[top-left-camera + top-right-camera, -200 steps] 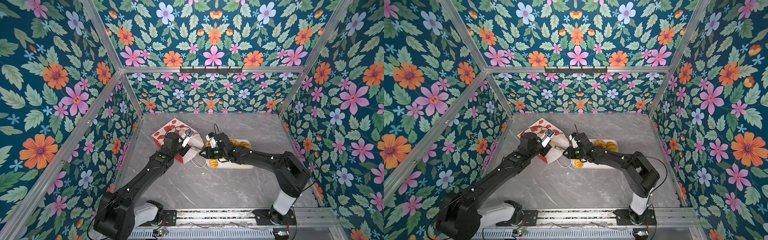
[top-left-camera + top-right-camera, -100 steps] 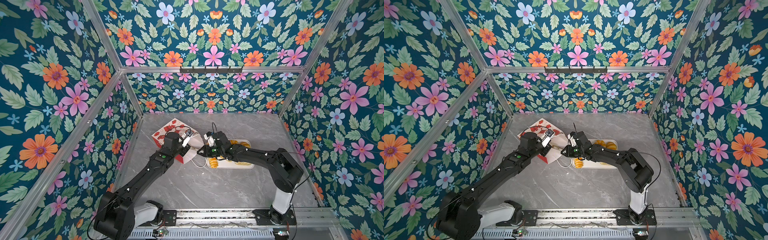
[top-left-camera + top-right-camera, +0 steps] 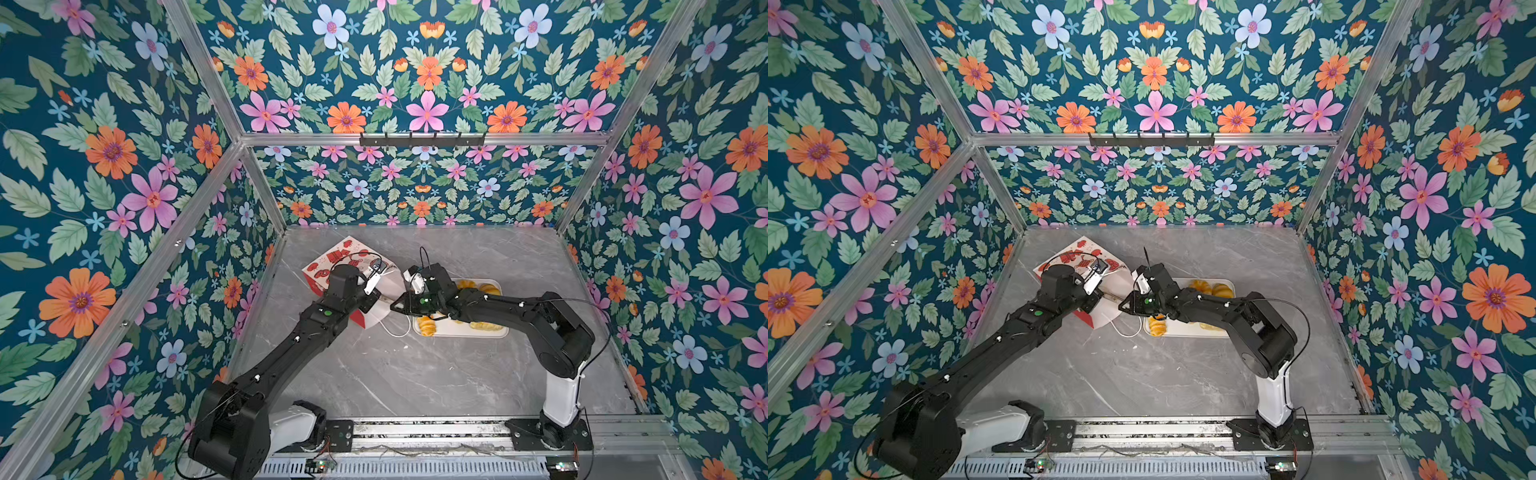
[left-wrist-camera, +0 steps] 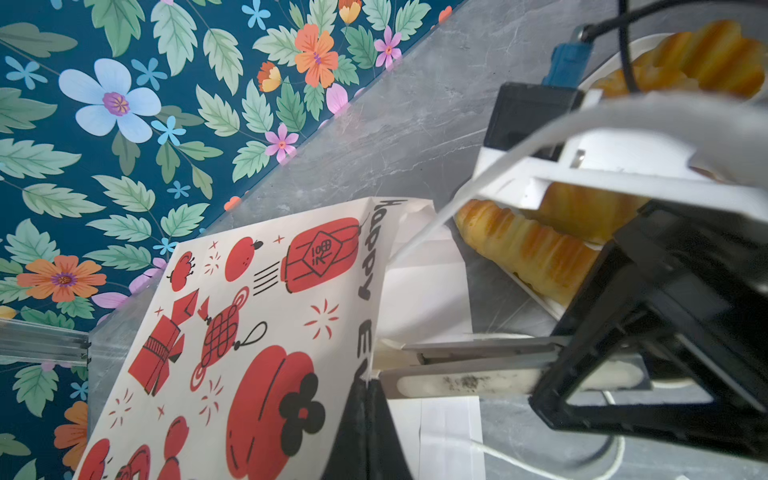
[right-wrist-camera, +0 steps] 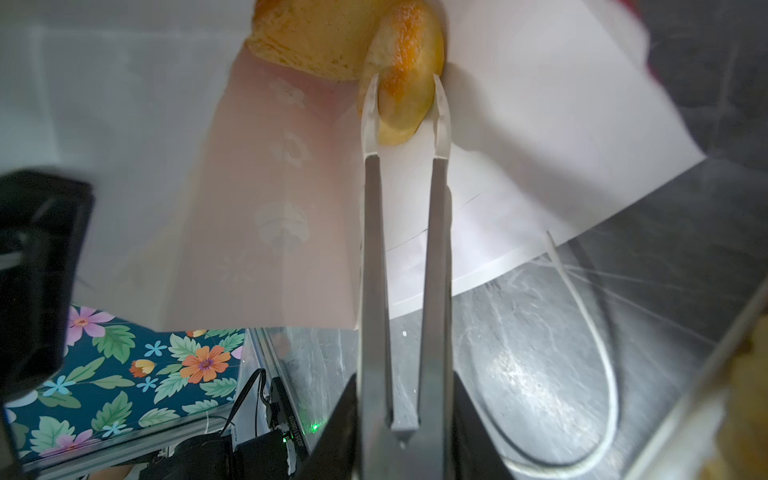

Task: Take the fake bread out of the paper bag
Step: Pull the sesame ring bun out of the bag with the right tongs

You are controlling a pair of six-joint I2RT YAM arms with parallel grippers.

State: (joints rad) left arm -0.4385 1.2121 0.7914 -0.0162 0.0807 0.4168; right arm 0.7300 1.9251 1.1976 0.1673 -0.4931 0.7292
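One paper bag (image 3: 328, 262) lies on its side on the grey worktop (image 3: 415, 374), its open mouth turned toward one white tray (image 3: 453, 331) just beside it. Two arms meet at that mouth.

The left end effector (image 4: 368, 415) has its fingers pressed together on the rim of the bag's printed upper panel, pinching the paper and holding the mouth open.

The right end effector (image 5: 405, 108) reaches into the bag with its two long fingers nearly parallel. Their tips sit on either side of one yellow-orange bread piece (image 5: 409, 62) and pinch it against the white inner wall. This bread piece is deep in the bag. A second piece (image 5: 307, 41), paler yellow, lies right behind it and touches it; only part of it shows at the edge of the right wrist view. That makes two pieces seen inside the bag.

On the tray, a top view shows four pieces: one ridged piece (image 3: 428, 326) at the corner nearest the bag, two round rolls (image 3: 465, 284) side by side along the far rim, and one long loaf (image 3: 486, 326) along the near rim. The right arm crosses over the tray's middle and hides whatever lies there.

One white cord handle (image 3: 395, 330) loops out on the worktop between the bag's mouth and the tray.
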